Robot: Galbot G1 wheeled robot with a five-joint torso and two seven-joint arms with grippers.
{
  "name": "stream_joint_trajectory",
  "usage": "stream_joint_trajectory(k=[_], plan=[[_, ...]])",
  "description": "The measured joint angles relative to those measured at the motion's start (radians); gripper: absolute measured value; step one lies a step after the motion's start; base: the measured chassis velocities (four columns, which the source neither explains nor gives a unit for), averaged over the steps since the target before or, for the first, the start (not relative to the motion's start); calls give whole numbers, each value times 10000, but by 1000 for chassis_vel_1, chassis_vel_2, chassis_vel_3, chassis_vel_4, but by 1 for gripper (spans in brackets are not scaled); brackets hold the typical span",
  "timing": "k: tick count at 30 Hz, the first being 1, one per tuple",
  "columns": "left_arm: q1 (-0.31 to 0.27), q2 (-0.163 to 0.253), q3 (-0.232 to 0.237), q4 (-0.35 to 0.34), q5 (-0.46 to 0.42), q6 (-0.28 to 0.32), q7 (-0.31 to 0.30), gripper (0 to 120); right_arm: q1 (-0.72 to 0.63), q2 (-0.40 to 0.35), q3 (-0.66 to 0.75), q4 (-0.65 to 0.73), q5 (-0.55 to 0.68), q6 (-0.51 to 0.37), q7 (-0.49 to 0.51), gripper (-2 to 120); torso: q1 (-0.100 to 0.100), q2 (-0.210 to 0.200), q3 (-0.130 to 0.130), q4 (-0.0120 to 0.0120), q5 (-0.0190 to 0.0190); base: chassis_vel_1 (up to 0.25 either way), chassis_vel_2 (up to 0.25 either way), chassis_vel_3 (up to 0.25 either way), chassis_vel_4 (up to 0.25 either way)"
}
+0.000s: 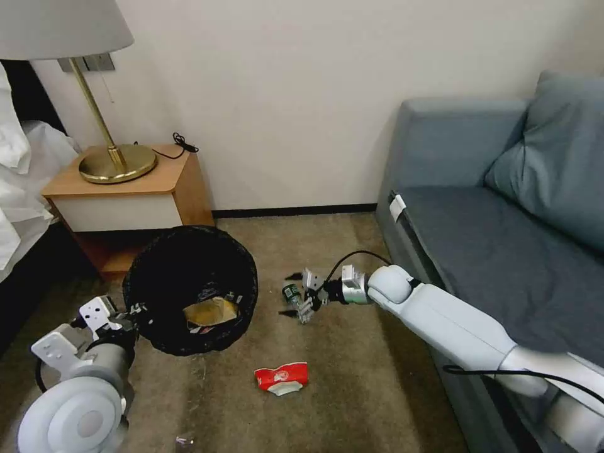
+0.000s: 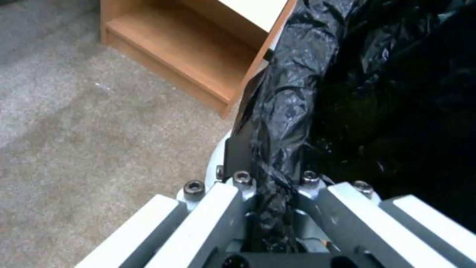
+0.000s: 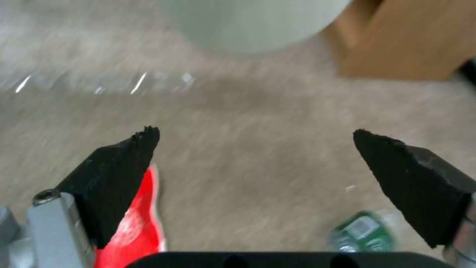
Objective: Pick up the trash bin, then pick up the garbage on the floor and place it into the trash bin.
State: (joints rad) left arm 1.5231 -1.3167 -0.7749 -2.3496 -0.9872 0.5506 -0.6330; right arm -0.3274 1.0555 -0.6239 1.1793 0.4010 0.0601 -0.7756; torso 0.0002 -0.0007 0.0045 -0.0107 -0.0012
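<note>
Left gripper clenched on the trash bin rim, near left. Right gripper reaches low, jaws spread beside the bottle.

**A bedroom corner, hotel-style**

We're looking at a carpeted sleeping room. On the left, white bedding spills over the edge of a bed, and right beside it stands a wooden nightstand carrying a brass lamp with a pale shade. Across the beige carpet, against the plain cream wall, sits a grey-blue sofa with a matching cushion. A dark baseboard runs along the wall's foot.
</note>
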Motion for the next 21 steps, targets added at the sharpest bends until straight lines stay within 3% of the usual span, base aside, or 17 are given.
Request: stream_joint_trajectory(k=[8, 15, 21], plan=[[20, -51, -2, -83, 33, -14, 15, 1, 82, 423, -743, -284, -205, 50, -871, 100, 0, 0, -1, 2, 0, 0, 0, 0, 0], [-104, -242, 105, 18, 150, -22, 61, 1, -98, 977, -1223, -699, -88, 248, -1110, 100, 0, 1, -1, 6, 0, 0, 0, 0, 0], [-166, -296, 155, 93, 214, -43, 107, 1, -540, 875, -1620, -506, -178, 117, -897, 100, -1, 1, -1, 2, 1, 0, 0, 0, 0]])
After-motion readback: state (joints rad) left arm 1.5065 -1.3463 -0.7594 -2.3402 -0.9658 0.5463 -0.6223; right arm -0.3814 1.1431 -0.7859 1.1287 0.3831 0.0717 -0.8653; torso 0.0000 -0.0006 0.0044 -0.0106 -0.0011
